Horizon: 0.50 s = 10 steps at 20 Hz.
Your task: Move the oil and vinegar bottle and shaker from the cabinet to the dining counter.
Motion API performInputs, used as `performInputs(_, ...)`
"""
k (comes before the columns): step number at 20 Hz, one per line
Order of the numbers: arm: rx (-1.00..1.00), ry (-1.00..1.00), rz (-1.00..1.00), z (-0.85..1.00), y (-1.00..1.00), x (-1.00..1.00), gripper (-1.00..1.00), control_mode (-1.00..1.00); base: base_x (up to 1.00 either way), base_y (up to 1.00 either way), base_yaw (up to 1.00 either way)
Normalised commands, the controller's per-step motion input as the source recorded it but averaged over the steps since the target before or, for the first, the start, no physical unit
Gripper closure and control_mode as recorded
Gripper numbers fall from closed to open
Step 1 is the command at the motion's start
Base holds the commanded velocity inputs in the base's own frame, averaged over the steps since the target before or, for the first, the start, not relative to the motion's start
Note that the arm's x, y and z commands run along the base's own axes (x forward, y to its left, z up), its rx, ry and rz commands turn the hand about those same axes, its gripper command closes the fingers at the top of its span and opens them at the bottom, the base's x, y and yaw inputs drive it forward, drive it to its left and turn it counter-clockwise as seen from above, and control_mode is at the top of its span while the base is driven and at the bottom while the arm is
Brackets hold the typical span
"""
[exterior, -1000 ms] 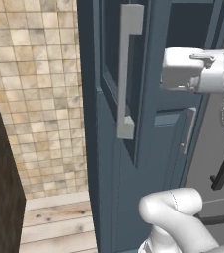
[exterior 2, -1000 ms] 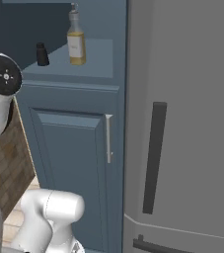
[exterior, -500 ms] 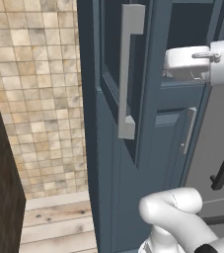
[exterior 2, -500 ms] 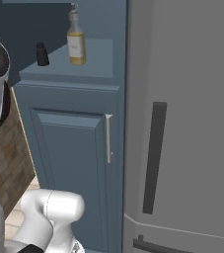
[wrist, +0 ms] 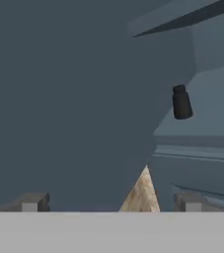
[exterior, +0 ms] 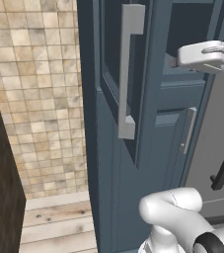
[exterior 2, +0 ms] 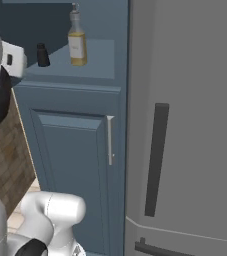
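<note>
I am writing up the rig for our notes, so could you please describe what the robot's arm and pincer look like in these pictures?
The arm is glossy white with smooth, rounded tubular links and dark, near-black joint rings. A round dark cap with a small red mark sits on one joint in the right base view. The fridge's dark handle shows beside the arm in the left base view. The pincer ends in two small, blocky, grey finger tips.

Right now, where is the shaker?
In the right base view, the shaker stands on the open cabinet shelf, just left of the oil and vinegar bottle.

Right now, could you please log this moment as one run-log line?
hand: open, empty | shaker: on cabinet shelf | oil and vinegar bottle: beside shaker, untouched
</note>
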Motion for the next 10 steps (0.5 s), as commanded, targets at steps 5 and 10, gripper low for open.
performInputs(5,-0.15,0.0,-0.3,0.04,-0.41,0.31,-1.0,-1.0,0.0,0.0,0.0)
performInputs(10,-0.16,0.0,-0.29,-0.09,-0.43,0.26,-1.0,-1.0,0.0,0.0,0.0)
